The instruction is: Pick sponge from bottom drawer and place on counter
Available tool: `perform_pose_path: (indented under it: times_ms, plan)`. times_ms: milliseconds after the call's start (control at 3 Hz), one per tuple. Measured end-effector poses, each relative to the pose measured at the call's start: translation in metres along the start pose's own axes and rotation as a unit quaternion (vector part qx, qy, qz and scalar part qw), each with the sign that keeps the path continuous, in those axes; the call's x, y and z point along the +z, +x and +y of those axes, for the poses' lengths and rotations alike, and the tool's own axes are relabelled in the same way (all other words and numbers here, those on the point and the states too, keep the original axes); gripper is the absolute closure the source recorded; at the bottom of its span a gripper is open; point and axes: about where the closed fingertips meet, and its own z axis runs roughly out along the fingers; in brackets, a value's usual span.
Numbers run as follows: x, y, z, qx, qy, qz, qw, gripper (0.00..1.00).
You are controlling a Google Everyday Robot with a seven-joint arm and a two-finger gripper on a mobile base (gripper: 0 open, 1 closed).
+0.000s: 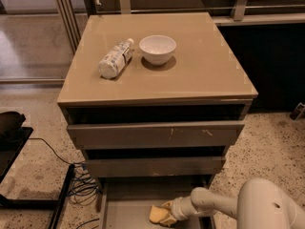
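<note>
The bottom drawer [125,209] is pulled open at the foot of the cabinet, a shallow grey-brown tray. The pale yellow-orange sponge [155,215] lies on its floor near the middle. My gripper [167,213] reaches in low from the right on a white arm and is right against the sponge's right side. The gripper hides the sponge's right edge. The counter [200,70] is the glossy taupe top of the cabinet, well above the gripper.
A white bowl [157,49] and a plastic bottle [116,58] lying on its side sit on the counter's back left. Two upper drawers [155,135] stand slightly open above the gripper. Cables [83,185] and a black stand lie on the floor at left.
</note>
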Motion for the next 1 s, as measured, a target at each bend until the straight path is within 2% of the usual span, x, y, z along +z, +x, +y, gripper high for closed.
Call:
perform_pose_path:
  times_ms: [333, 667, 1000]
  plan:
    - [0.000, -0.001, 0.001, 0.000, -0.001, 0.000, 1.0000, 1.00]
    - [-0.018, -0.016, 0.002, -0.018, -0.001, 0.000, 0.9998, 1.00]
    - [-0.065, -0.044, 0.001, -0.046, 0.016, 0.002, 0.9988, 1.00]
